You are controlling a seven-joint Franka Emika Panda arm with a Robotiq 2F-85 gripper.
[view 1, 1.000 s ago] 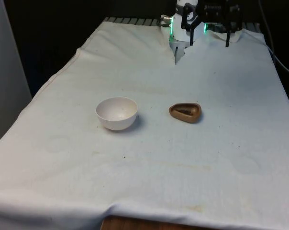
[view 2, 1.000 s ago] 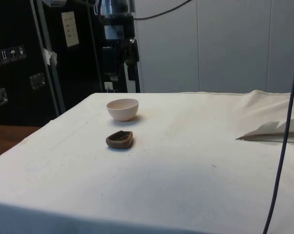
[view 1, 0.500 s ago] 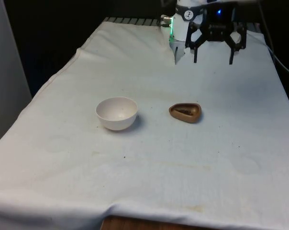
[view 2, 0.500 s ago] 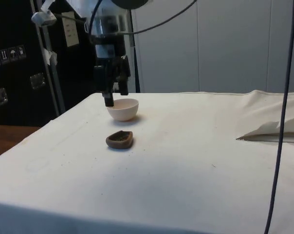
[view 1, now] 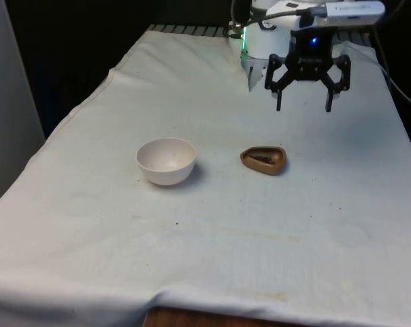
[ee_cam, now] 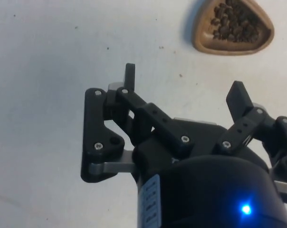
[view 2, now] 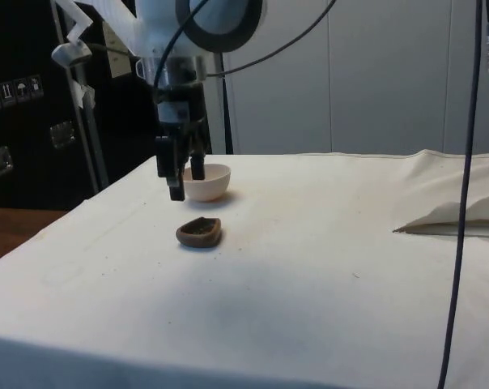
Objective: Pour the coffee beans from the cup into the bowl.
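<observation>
The cup (view 1: 263, 159) is a brown, rounded-triangle dish sitting on the worktop (view 1: 212, 238), with dark coffee beans (ee_cam: 234, 20) heaped in its hollow. The bowl (view 1: 166, 161) is white and stands upright on the cloth, well apart from the cup toward the front view's left; its inside looks bare in the front view, while the side view catches just its rim and outer wall, partly behind the arm. The gripper (view 1: 305, 105) hangs above the worktop, farther back than the cup, its fingers (ee_cam: 239, 98) spread wide with nothing between them. In the side view the fingers overlap the bowl's near edge, so how far they stand from it cannot be judged there.
</observation>
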